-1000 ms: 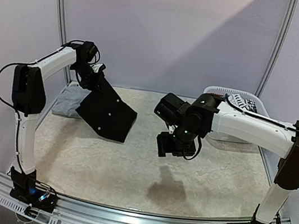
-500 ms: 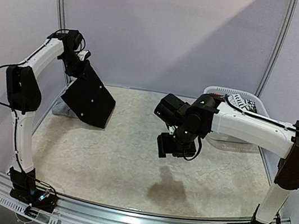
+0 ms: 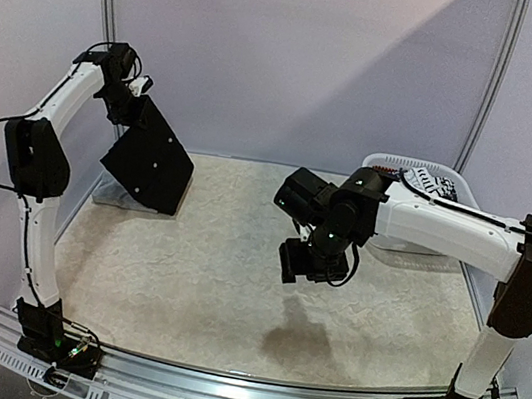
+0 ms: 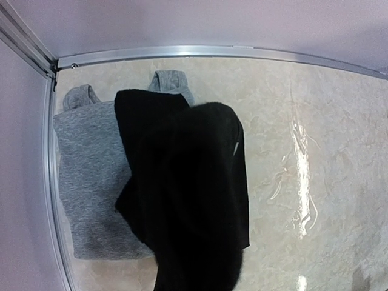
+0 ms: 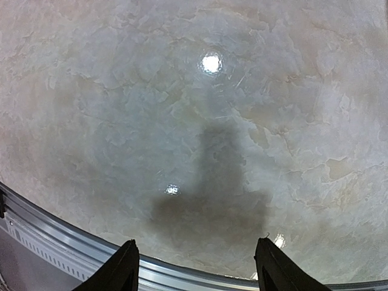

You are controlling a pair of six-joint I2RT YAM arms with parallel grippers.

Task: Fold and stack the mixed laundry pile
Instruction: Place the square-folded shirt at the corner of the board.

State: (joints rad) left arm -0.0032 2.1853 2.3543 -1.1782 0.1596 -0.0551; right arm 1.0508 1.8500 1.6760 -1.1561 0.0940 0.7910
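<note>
My left gripper (image 3: 125,102) is raised high at the far left and is shut on the large black garment (image 3: 149,159), which hangs from it. In the left wrist view the black garment (image 4: 188,194) hides my fingers and dangles over the folded light grey sleeveless top (image 4: 88,182), which lies flat in the table's far left corner. In the top view only an edge of the grey top (image 3: 107,197) shows. My right gripper (image 3: 311,265) hovers open and empty over the middle of the table (image 5: 200,267). The printed piece (image 3: 439,182) lies in the basket.
The white plastic laundry basket (image 3: 389,164) stands at the far right behind my right arm. A metal rail (image 4: 182,51) runs along the table's far edge and left side. The near edge rail (image 5: 60,242) shows below my right fingers.
My left arm has swung left and upward with the black garment, carrying it from the table's left-centre to above the grey top. The right arm has not moved.
</note>
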